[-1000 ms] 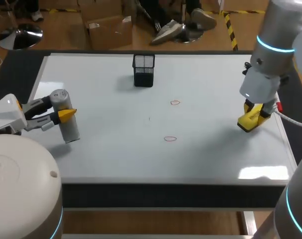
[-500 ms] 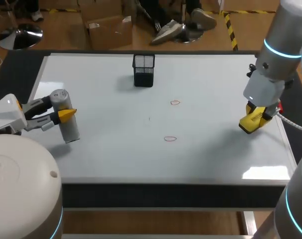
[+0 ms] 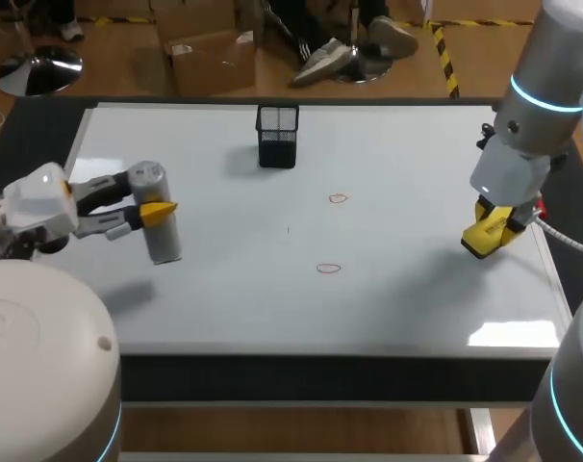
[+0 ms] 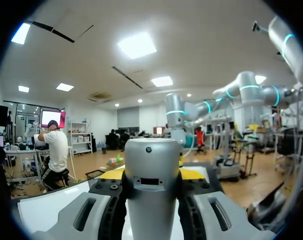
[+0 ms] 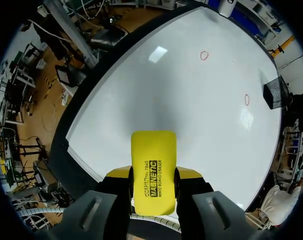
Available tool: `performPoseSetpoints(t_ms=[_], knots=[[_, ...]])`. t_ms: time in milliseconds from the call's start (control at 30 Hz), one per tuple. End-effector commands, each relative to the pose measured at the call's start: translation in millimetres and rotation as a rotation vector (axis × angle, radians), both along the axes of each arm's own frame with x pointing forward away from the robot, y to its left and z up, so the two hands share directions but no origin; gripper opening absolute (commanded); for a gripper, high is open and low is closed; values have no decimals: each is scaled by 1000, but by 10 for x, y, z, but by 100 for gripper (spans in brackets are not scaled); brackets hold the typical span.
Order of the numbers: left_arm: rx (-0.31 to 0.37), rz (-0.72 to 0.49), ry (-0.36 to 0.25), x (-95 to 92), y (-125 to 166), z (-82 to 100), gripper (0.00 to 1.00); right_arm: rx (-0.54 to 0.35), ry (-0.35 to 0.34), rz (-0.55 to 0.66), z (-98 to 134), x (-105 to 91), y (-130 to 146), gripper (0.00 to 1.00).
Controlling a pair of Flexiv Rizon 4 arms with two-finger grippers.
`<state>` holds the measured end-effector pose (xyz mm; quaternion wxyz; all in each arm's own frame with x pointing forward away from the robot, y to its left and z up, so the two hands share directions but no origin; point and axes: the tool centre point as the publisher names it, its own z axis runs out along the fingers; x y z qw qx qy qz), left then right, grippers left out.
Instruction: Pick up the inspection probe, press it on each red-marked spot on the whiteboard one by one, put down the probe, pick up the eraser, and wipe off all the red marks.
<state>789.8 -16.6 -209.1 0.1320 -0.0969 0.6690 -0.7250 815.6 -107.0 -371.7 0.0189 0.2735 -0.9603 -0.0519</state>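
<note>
Left pincer [image 3: 149, 197] clamped on probe [image 3: 164, 241], carried rightward in last half second; now left of and nearer than mesh holder [image 3: 277, 136], closing on red marks [image 3: 328, 269]. Right pincer [image 5: 152, 173] grips eraser [image 5: 152, 150], far right of holder, unmoved. Likely first press next; marks unwiped.

I am working at a table [image 3: 301, 377] whose dark border is running round a white top [image 3: 224, 308] — along the front it is showing as a broad black band. Light is glancing off that top as a bright patch [image 3: 508, 333] near the right front corner, and soft grey shadows [image 3: 128, 294] are lying across the surface.
</note>
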Motion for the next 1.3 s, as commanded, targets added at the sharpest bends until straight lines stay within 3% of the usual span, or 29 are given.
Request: performPoseSetpoints(t_ms=[33,700,933,1300], knots=[[2,-46,0,175,-245,29,0,-3,0,2,6,1,-4,0],[-34,-210,56,590,-1582,151,0,-3,0,2,6,1,-4,0],[-36,-236,47,738,-1990,129,0,-3,0,2,6,1,-4,0],[-27,-238,37,951,-2416,-48,0,-3,0,2,6,1,-4,0]])
